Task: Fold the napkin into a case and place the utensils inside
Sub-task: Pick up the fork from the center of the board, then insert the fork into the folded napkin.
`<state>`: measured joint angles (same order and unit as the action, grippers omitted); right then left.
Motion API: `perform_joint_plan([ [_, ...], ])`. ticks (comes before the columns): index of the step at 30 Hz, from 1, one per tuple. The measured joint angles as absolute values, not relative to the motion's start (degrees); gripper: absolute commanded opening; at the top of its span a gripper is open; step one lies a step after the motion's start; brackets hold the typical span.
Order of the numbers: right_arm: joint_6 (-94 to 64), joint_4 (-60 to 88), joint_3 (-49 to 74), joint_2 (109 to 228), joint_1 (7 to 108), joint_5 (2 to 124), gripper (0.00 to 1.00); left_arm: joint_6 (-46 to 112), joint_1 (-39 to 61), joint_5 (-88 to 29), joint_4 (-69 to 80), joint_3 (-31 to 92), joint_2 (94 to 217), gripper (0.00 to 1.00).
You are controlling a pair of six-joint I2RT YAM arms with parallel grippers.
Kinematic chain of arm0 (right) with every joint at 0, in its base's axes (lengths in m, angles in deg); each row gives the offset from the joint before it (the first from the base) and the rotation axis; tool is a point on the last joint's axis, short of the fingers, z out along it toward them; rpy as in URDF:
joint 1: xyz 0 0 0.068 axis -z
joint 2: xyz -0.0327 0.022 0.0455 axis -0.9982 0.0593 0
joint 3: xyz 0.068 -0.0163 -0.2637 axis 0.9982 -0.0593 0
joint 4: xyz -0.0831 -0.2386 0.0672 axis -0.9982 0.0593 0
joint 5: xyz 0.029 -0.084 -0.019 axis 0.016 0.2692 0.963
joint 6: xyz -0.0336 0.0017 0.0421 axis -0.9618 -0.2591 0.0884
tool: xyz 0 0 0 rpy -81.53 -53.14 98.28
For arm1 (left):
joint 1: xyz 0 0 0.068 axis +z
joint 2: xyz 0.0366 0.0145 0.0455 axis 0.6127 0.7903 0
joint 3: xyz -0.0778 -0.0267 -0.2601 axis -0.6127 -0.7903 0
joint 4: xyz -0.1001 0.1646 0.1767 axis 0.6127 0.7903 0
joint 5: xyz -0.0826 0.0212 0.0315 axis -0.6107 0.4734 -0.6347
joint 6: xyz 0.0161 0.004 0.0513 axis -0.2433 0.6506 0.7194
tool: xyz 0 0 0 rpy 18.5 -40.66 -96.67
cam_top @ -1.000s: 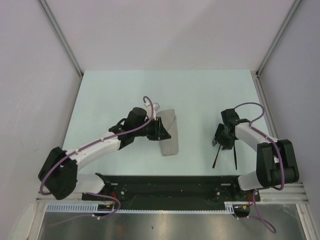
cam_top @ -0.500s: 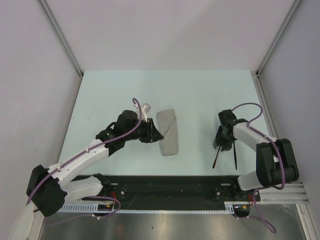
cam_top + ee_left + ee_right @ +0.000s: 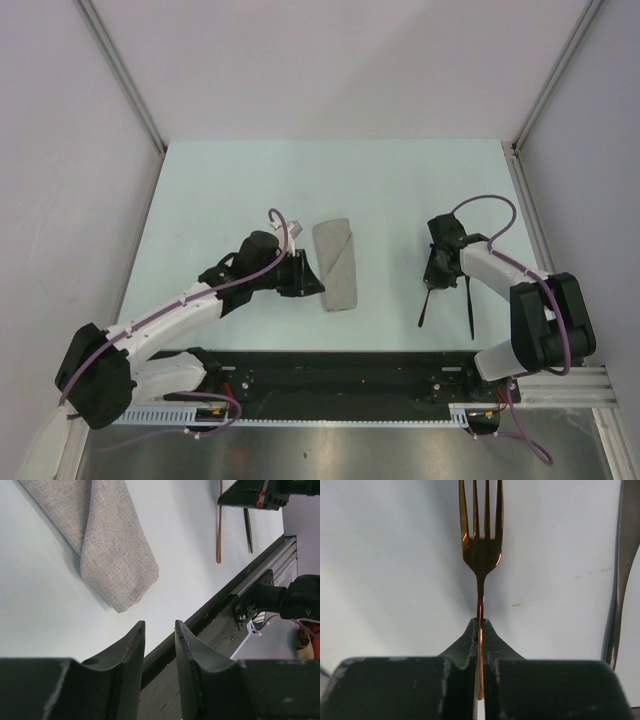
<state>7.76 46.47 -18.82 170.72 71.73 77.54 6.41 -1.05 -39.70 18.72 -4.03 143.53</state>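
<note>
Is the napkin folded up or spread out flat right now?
Folded. The napkin lies as a narrow oblong on the table; the left wrist view shows one layer lapped over another.

Case (image 3: 336,265) lies mid-bench (image 3: 400,190), left hand (image 3: 308,275) just beside it on its left. Well to the right: fork (image 3: 425,308) between right hand (image 3: 434,276) fingers, black piece (image 3: 468,310) on bench just right of fork.

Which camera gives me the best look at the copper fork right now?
Right wrist: the fork is close up, tines clear, handle pinched in the shut right gripper. Top external shows only a thin dark line below that gripper. Left wrist shows it far off as a slim orange stick.
</note>
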Motion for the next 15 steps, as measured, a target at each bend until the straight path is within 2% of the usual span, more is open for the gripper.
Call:
perform_joint_plan([
  [8,5.9,45.8,-6.7,171.1,68.7,77.7,0.00,3.3,-1.0,-40.9,13.7,-5.3,147.7,0.35],
  [11,5.0,44.9,0.3,174.5,66.7,78.0,0.00,1.5,-1.0,-41.8,10.7,-6.6,149.4,0.30],
  [15,3.6,43.8,11.4,183.3,62.7,78.0,0.00,-1.2,-1.0,-43.6,5.8,-7.3,154.2,0.17],
])
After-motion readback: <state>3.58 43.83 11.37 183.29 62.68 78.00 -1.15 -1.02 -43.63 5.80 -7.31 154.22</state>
